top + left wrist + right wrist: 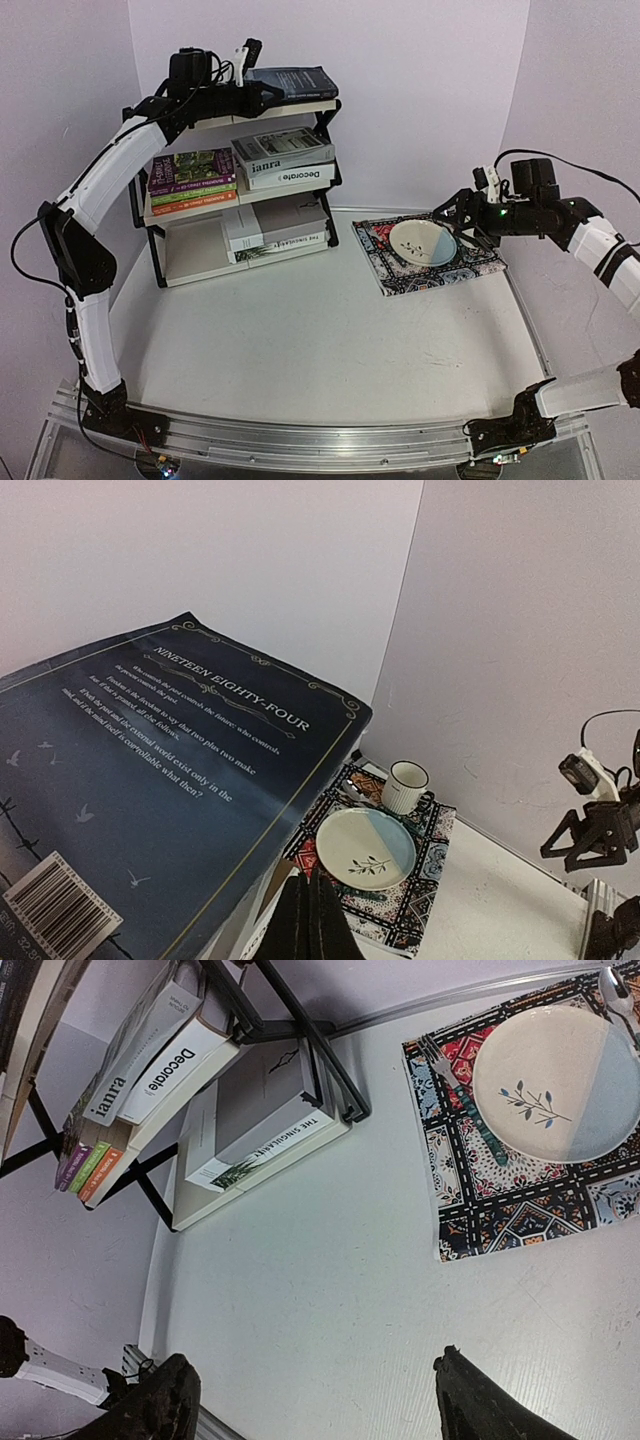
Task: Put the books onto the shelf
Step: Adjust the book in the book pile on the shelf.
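On the top tier of the shelf (195, 258) the dark blue book "Nineteen Eighty-Four" (150, 790) lies flat. Left gripper (308, 920): fingers clenched together, grasping nothing, near that book's edge. The middle tier carries "Decorate" (290, 176) and colourful paperbacks (192, 182); the lower tier carries a grey book (290, 215). Right gripper (315, 1358): jaws spread wide and empty, above the table (330, 1260) near the placemat (470, 1210).

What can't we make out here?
- Whether left claw touches dark blue book: top view, wrist covers the contact.
- Spine titles of paperbacks: top view, too small.
- Full title of bottom-tier book: right wrist view, shelf leg cuts it.
- Top view: no mug, likely behind right claw.
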Motion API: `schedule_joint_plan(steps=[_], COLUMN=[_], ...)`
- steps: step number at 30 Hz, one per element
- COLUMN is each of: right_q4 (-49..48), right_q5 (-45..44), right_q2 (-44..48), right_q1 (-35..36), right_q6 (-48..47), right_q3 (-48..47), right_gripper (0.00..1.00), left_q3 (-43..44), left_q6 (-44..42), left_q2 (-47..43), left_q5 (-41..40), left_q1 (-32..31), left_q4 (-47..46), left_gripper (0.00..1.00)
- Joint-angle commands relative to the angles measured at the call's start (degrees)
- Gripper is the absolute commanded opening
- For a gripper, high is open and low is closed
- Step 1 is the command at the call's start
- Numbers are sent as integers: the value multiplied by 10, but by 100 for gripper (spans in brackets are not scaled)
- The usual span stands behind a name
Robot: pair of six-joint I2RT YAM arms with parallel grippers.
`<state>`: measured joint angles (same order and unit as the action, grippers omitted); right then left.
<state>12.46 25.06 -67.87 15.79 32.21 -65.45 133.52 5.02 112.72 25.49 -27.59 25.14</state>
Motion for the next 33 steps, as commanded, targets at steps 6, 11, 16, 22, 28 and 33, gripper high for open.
schedule_joint_plan(steps=[6, 11, 16, 22, 28, 33], right_q4=[-8, -9, -9, -8, -8, -8], right_q5=[6, 6, 6, 5, 4, 4], right_q2=[0, -5, -6, -2, 3, 7], right_q1=[-2, -2, -2, -2, -2, -2], right_q6=[-3, -2, -2, -2, -3, -2], right_q3=[-4, -5, -5, -5, -3, -1], right_gripper=[81, 81, 81, 81, 81, 81], left_q3=[32, 32, 32, 30, 24, 7], left_q6=[-2, 0, 13, 19, 29, 43], left_q2=[8, 11, 17, 20, 21, 19], left_q5=[-24, -34, -38, -55, -78, -95], left_q1=[2, 2, 2, 1, 2, 2], left_q4=[-4, -8, -24, -45, -65, -98], left_gripper=[0, 0, 0, 0, 0, 0])
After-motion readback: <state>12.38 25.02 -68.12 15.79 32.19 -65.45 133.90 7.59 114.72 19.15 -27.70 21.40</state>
